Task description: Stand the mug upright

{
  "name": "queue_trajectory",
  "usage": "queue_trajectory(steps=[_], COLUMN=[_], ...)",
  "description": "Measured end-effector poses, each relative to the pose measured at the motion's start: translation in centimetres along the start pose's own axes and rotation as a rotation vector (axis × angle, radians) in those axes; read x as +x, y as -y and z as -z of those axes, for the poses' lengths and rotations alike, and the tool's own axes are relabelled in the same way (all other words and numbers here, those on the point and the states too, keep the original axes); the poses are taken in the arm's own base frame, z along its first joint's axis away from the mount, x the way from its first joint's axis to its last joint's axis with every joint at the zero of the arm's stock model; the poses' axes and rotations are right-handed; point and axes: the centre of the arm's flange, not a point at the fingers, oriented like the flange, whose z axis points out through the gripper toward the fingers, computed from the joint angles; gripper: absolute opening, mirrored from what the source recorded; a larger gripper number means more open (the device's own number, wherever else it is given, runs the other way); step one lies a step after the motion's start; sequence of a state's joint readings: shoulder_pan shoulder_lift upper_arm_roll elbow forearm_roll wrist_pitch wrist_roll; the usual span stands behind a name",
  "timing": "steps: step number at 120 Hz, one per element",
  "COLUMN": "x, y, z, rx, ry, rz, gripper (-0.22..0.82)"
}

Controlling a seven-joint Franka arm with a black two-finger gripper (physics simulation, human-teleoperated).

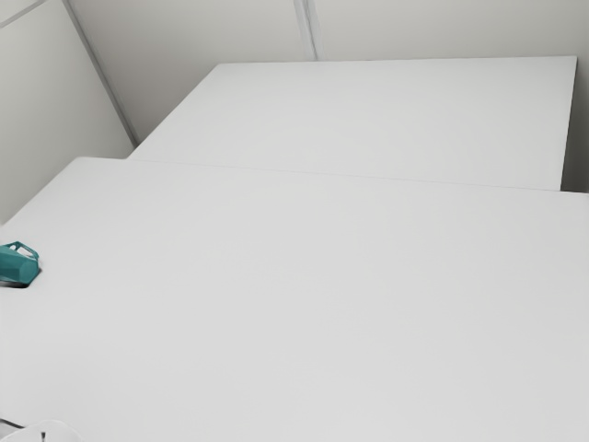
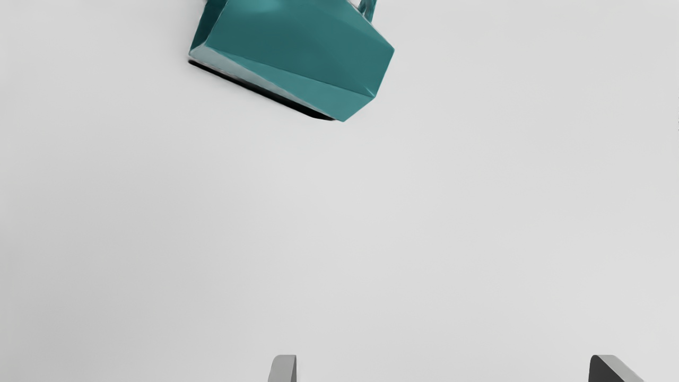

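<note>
A teal faceted mug (image 1: 17,266) lies on its side at the exterior view's left edge, partly cut off, with its handle on the upper side and its base facing the exterior view's right. In the wrist view the mug (image 2: 297,50) is also partly cut off; a bit of its dark inside and part of the handle show. My gripper (image 2: 444,367) is open, its fingertips wide apart with nothing between them. The mug is ahead of the fingers, apart from them.
The mug rests on a wide white table (image 1: 304,304). Behind it is another white surface (image 1: 368,120), with pale walls around. At the exterior view's bottom left corner a white rounded piece (image 1: 46,432) shows, apparently part of my arm.
</note>
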State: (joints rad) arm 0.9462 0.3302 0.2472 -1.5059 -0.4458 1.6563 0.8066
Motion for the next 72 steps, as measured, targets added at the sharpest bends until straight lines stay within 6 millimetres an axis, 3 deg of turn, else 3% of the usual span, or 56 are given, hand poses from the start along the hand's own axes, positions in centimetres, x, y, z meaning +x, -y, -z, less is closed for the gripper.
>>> queue_trajectory(steps=[22, 43, 72], x=[0.3, 0.9, 3.2], y=[5.3, 9.0, 10.8], z=[-1.8, -4.1, -7.0], rx=[-0.072, -0.153, -0.232], ry=[-0.050, -0.105, -0.189], rz=[-0.095, -0.190, -0.335], gripper=[0.60, 0.60, 0.60])
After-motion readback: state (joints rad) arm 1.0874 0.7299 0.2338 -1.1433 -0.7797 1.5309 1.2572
